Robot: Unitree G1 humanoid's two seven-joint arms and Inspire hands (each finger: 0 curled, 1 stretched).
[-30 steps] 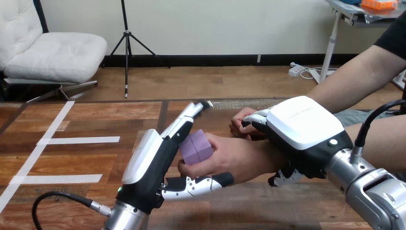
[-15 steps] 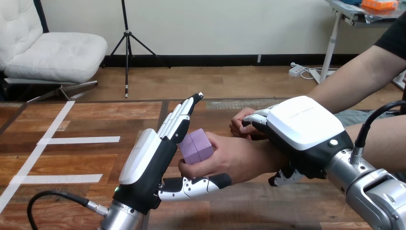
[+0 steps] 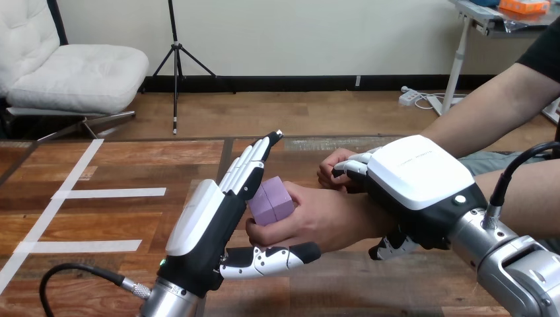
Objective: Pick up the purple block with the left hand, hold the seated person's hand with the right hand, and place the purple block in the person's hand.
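Observation:
The purple block (image 3: pixel 271 200) lies in the person's hand (image 3: pixel 317 216), whose fingers and thumb curl round it above the table's middle. My left hand (image 3: pixel 211 228) is open just left of the block, its straight fingers (image 3: pixel 247 168) against the block's left side and its thumb (image 3: pixel 277 256) stretched out under the person's hand. My right hand (image 3: pixel 413 188) lies over the person's wrist, fingers (image 3: pixel 350 168) curled over the top and thumb (image 3: pixel 389 246) below it. A second hand of the person (image 3: pixel 333 170) rests behind, by my right fingers.
The wooden table (image 3: pixel 125 218) carries white tape strips (image 3: pixel 109 193) at its left. The person's forearms (image 3: pixel 492 109) come in from the right edge.
My left hand's fingers have straightened beside the block, which stays in the person's hand. The right hand has hardly moved.

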